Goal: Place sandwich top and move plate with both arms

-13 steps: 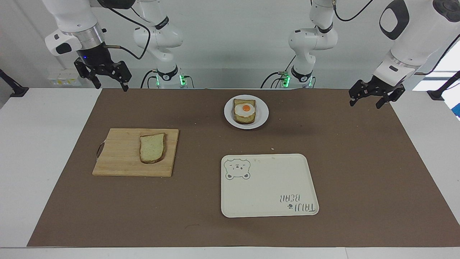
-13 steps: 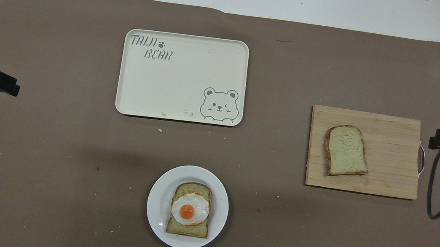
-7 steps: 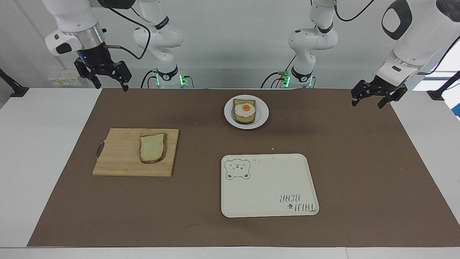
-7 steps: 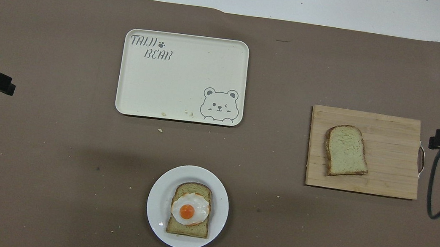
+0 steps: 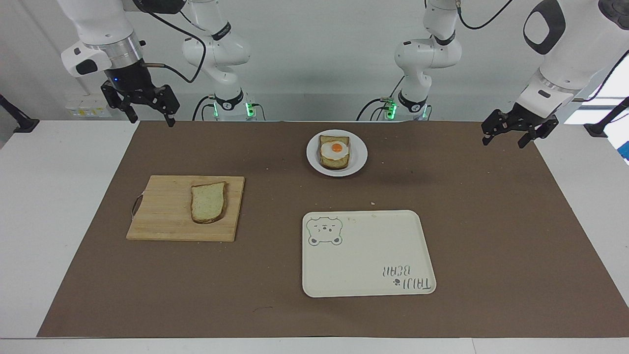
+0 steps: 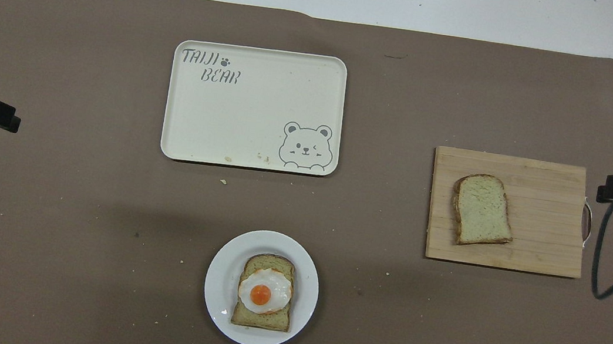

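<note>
The sandwich top [image 5: 208, 202] [image 6: 482, 210], a plain slice with a dark crust, lies flat on a wooden cutting board [image 5: 162, 216] [image 6: 545, 251] toward the right arm's end of the table. The small white plate [image 5: 360, 155] [image 6: 217, 290] sits near the robots, midway between the two arm bases, and carries a bread slice topped with a fried egg [image 5: 335, 151] [image 6: 264, 296]. My right gripper [image 5: 151, 120] hangs open and empty above the mat's edge, well clear of the board. My left gripper [image 5: 502, 142] hovers open and empty above the mat's edge at the left arm's end.
A cream rectangular tray with a bear drawing [image 5: 368, 255] [image 6: 254, 118] lies bare, farther from the robots than the plate. Everything rests on a brown mat [image 5: 481, 221] scattered with crumbs. The board has a small metal handle [image 5: 136, 205] at its outer end.
The left gripper has drifted slightly outward toward its end of the table. The right gripper, bread, plate and tray stay where they were.
</note>
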Robot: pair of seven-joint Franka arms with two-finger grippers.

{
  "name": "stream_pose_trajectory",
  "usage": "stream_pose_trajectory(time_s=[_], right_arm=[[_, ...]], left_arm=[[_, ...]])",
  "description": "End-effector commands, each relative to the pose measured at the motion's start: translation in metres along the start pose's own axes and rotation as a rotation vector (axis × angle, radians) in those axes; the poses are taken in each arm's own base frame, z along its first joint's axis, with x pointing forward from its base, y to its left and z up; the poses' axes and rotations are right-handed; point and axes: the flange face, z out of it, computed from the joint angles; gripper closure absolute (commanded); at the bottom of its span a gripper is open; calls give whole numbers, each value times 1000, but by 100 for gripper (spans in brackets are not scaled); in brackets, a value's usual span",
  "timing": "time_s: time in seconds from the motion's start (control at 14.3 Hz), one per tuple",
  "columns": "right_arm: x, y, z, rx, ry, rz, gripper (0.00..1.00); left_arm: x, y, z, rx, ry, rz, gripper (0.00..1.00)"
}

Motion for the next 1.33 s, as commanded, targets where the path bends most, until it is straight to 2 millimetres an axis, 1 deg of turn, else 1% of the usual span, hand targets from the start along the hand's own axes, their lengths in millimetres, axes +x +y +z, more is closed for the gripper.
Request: stream_pose_trajectory(time_s=[0.0,0.21,0.28,0.42,0.49,0.56,0.63,0.7,0.77,0.91,1.05,1.12,1.26], right_arm=[[8,1,25,17,15,-24,0],[21,-5,70,41,48,-23,0],[27,-8,88,74,41,-21,0],[43,-10,122,76,26,-59,0],[48,-6,135,76,15,-83,0],[52,2,154,80,-9,-99,0],[57,4,171,108,-3,-104,0],[58,4,190,117,6,-120,0],[58,4,204,115,22,-130,0],[49,6,236,144,9,-156,0],[39,14,268,174,16,-200,0],[34,16,281,172,9,-214,0],[23,18,299,170,-12,-235,0]], left_arm=[[0,-2,-4,6,0,-10,0],[-1,-6,-5,6,2,-16,0],[0,-6,-4,6,0,-16,0],[-1,-6,-4,6,-6,-16,0],[-3,-6,-4,6,-11,-17,0],[-1,-6,-5,6,3,-16,0],[0,-7,-4,6,3,-17,0],[-1,-6,-5,6,0,-16,0],[0,-4,-4,6,0,-13,0],[0,-1,-4,6,0,-8,0],[0,-4,-4,6,0,-13,0],[0,-6,-4,6,0,-16,0],[0,-6,-4,6,0,-16,0]])
